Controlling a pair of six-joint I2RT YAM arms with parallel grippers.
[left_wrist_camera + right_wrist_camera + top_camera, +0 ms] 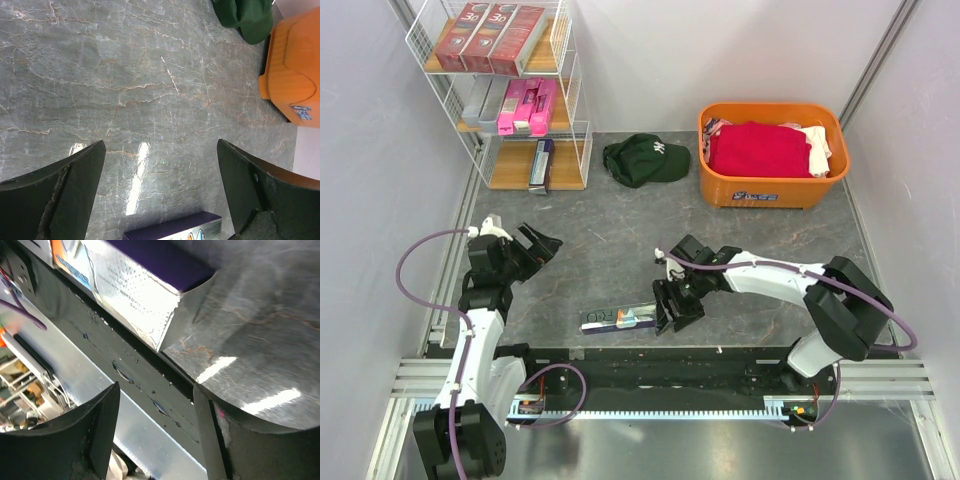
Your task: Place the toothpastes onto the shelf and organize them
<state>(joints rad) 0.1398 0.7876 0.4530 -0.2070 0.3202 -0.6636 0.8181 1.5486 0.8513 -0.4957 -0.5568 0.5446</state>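
Cap [642, 160] and orange tub [770, 195] right of shelf [510, 168]

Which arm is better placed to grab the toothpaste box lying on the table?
Right. The right gripper sits at the end of the holographic box, jaws apart; the left gripper is open but farther away.

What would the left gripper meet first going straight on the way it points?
Probably the bare table: the left gripper, jaws open, frames only marble ahead. The green cap and orange tub sit farther off to the side; depth is unclear.
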